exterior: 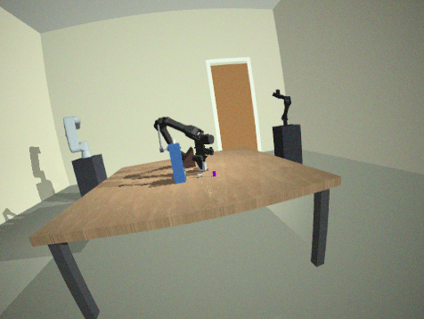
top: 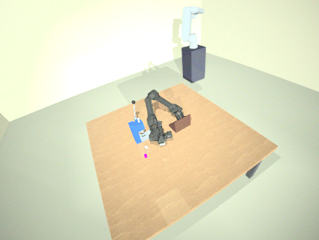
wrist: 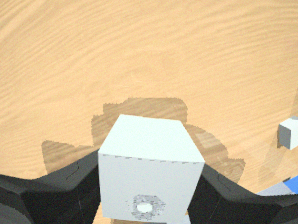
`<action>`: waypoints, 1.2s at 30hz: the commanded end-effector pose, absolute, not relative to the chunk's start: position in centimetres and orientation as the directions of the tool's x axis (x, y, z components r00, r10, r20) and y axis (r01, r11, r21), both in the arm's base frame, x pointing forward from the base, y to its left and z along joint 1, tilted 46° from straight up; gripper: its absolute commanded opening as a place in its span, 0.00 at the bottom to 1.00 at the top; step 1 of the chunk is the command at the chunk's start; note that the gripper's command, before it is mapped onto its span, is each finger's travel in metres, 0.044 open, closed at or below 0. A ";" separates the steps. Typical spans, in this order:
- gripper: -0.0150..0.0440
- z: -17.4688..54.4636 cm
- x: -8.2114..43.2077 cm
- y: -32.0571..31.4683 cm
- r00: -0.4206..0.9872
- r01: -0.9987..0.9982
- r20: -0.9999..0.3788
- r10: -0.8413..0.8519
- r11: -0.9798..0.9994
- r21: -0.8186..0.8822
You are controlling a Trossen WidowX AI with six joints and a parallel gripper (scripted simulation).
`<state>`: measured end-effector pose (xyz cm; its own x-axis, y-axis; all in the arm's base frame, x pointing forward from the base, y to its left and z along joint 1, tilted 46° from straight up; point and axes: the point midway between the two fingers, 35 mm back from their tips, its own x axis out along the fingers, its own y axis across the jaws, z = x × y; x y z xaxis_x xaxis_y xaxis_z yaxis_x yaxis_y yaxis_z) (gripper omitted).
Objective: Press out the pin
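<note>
In the wrist view the jaws (top: pixel 162 142) (exterior: pixel 202 168) are standing about half open, closed on the white block (top: pixel 162 144) (exterior: pixel 204 167) (wrist: pixel 150 182), one finger pressing each side. The block is sitting at the lower middle of the wrist view, its round pin mark (wrist: pixel 144 207) facing the camera near the bottom edge. Whether it is touching the counter (top: pixel 208 161) (exterior: pixel 249 187) is not clear.

The step in hand, as I judge it, is securing the block before carrying it to the press (top: pixel 137 131) (exterior: pixel 177 164), which is standing at the left of centre in the top view, its lever (top: pixel 134 110) (exterior: pixel 160 137) rising toward the upper left. For this the grip wants to be square and steady, with the block staying level so that the pin keeps its line. A straight lift is called for first, high enough to clear the press bed, then a slow move leftward in the top view. Lowering gently and checking the pin under the punch before releasing would guard against a skewed seat.

A small white cube (top: pixel 146 147) (exterior: pixel 199 175) (wrist: pixel 288 134) and a magenta one (top: pixel 145 155) (exterior: pixel 214 174) are lying near the press; a low, sweeping path could be knocking them.
</note>
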<state>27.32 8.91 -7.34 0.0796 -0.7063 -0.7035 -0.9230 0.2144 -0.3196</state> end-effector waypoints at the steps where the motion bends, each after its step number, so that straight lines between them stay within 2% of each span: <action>1: 0.25 -6.0 27.5 10.8 0.092 -0.920 -0.712 -0.696 0.214 -0.328; 13: 0.25 -1.0 26.7 15.3 0.090 -0.920 -0.712 -0.696 0.215 -0.327; 36: 0.25 7.4 23.9 10.9 0.091 -0.929 -0.711 -0.698 0.198 -0.313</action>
